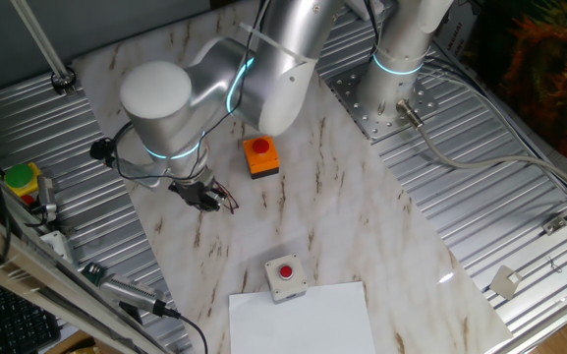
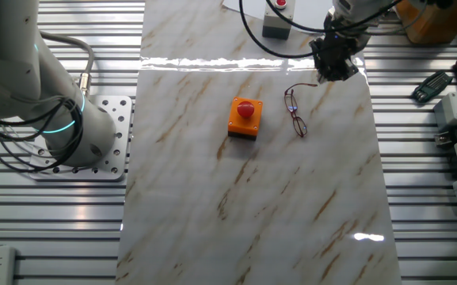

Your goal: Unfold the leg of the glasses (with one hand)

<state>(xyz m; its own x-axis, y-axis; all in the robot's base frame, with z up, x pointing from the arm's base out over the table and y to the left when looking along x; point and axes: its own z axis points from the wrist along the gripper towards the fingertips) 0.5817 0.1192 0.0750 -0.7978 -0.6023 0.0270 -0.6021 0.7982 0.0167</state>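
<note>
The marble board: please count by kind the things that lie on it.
Push-button boxes with a red button: 2, orange box and grey box
Eyeglasses: 1, glasses
Paper sheets: 1, white sheet
Total: 4

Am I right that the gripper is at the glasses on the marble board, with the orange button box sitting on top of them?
Not quite. The orange button box sits beside the glasses, apart from them, as the other fixed view shows. The gripper is at the glasses on the marble board.
</note>
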